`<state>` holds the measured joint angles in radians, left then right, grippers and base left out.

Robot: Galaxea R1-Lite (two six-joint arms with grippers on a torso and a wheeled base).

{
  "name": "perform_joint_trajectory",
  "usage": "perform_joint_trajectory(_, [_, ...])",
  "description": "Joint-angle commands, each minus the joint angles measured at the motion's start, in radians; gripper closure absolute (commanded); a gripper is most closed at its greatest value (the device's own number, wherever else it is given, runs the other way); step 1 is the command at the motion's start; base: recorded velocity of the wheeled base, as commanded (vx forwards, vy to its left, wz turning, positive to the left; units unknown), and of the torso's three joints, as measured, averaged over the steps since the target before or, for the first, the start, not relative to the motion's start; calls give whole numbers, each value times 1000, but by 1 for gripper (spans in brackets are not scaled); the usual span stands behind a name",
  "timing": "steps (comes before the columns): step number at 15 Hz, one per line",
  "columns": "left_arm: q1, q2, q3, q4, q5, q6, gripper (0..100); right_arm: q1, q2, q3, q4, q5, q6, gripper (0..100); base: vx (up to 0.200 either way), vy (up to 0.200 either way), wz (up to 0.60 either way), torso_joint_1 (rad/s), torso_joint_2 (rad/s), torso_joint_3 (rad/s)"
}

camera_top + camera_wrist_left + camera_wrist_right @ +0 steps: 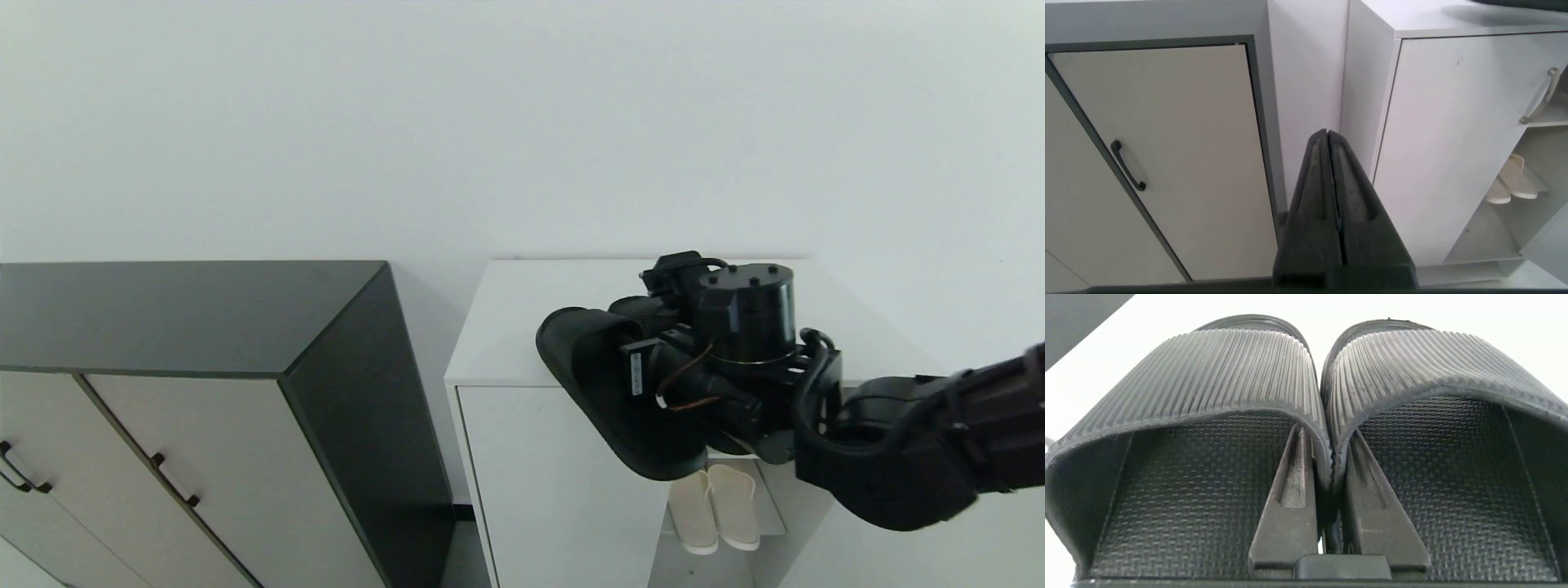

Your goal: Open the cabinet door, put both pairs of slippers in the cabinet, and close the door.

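A pair of black slippers (604, 384) hangs tilted over the front edge of the white cabinet (555, 482), held side by side. My right gripper (657, 355) is shut on them. In the right wrist view one finger sits inside each slipper (1192, 482), and the right gripper (1325, 439) pinches the two inner strap walls together. A pair of white slippers (718, 506) lies on a shelf in the cabinet's open right half, and these white slippers (1515, 180) show past the closed left door (1454, 139). My left gripper (1328, 139) is shut and empty, low in front of the gap between the two cabinets.
A dark cabinet (188, 310) with beige doors and black handles (175, 480) stands left of the white one, with a narrow gap between them. The closed white door carries a metal handle (1541, 94). A plain wall rises behind both.
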<state>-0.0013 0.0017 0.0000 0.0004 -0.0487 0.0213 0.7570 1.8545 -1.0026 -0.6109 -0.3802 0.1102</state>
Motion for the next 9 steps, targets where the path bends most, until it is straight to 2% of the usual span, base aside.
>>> perform_joint_trajectory(1, [0, 0, 0, 0, 0, 0, 100, 5, -126, 88, -3, 14, 0, 100, 0, 0, 0, 0, 0, 0])
perform_joint_trajectory(7, [0, 0, 0, 0, 0, -1, 100, 10, -129, 114, -3, 18, 5, 100, 0, 0, 0, 0, 0, 0])
perform_joint_trajectory(9, [0, 0, 0, 1, 1, -1, 100, 12, -129, 114, -3, 18, 5, 100, -200, 0, 0, 2, 2, 0])
